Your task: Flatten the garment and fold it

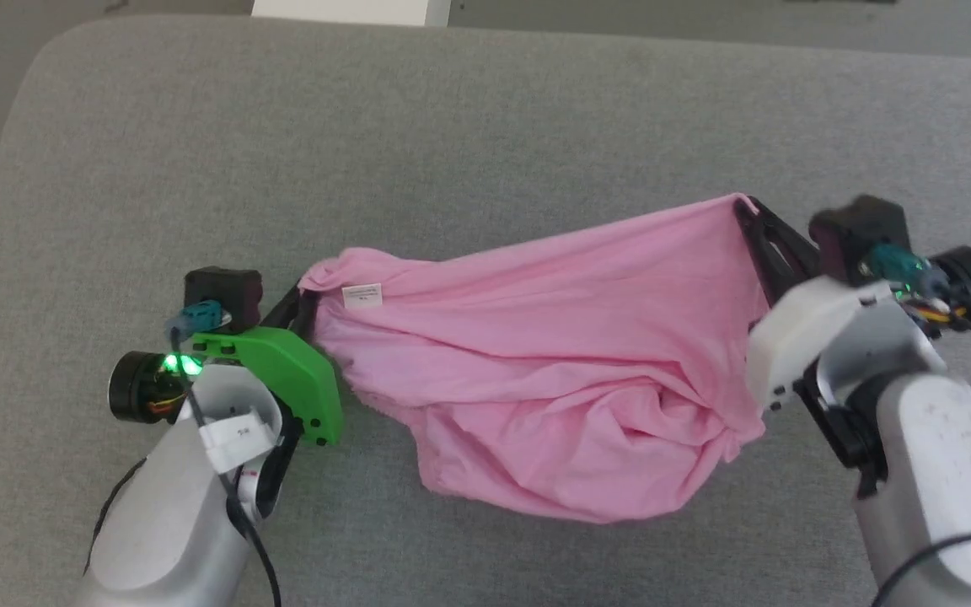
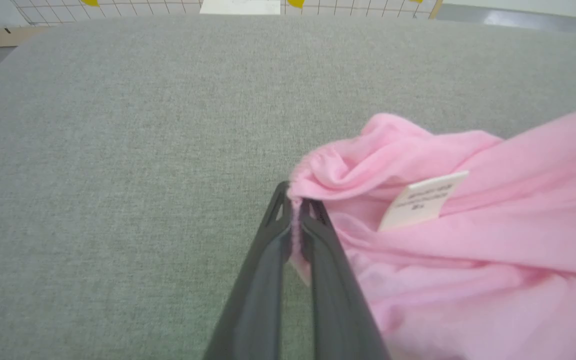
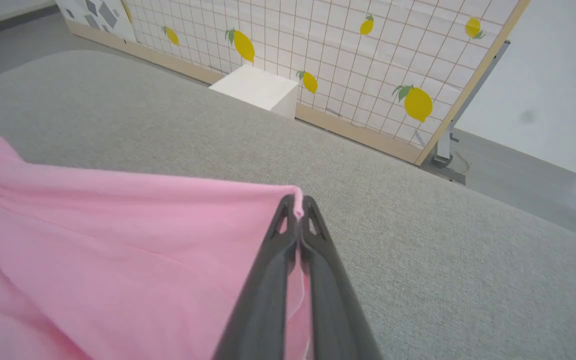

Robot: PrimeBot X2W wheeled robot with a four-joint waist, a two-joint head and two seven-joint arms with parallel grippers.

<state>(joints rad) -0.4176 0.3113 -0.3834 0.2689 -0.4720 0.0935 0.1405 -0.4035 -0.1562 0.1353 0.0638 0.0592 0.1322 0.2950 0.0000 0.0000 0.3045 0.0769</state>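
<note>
– Garment (image 1: 536, 354), pink, where does it sit?
– Middle to right of the head view, on the grey fabric surface (image 1: 367, 126). It's strung between the two grippers; the lower part sags in a wrinkled heap toward the bottom centre of the frame.
– Flat?
– No. The top edge runs fairly taut from centre left up to upper right, with loose folds bunched below it.
– Left gripper (image 1: 304, 299)?
– Centre left of the head view, next to its green housing (image 1: 283, 371). Fingers pressed together on the garment's gathered edge. In the left wrist view a thin strip of pink shows pinched between them at the tips.
– Label?
– Small white label (image 2: 423, 200), right of centre in the left wrist view, just beside the pinched corner. Print is too small to read.
– Right gripper (image 3: 298, 205)?
– Clamped too. In the right wrist view the fingers meet at frame centre with a pink corner caught at the tips, and cloth spreads off to the lower left. In the head view it's at the upper right end of the garment.
– Is that corner lifted?
– Yes, it's clear of the surface.
– Background?
– Top of the right wrist view: a grid-patterned screen with yellow lemons (image 3: 343, 60) and a white box (image 3: 258, 90) in front of it, beyond the grey surface.
</note>
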